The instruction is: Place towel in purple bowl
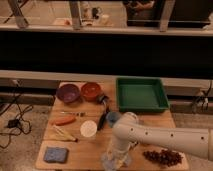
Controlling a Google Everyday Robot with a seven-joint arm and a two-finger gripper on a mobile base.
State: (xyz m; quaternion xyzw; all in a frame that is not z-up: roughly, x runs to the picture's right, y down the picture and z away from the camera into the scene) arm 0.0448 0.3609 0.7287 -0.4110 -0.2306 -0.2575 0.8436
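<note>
The towel (107,161), a pale grey-blue cloth, lies crumpled at the table's front edge, near the middle. My gripper (117,156) points straight down onto it at the end of the white arm (165,136), which reaches in from the right. The arm's wrist hides most of the cloth. The purple bowl (67,93) stands at the table's back left, far from the gripper, with a red-orange bowl (91,91) right beside it.
A green tray (141,94) fills the back right. A blue pad (55,154) lies front left. A carrot (63,120), a yellow item (65,133), a white disc (88,129), a dark brush (103,116) and a blue cup (112,117) sit mid-table. Dark red fruit (162,157) lies front right.
</note>
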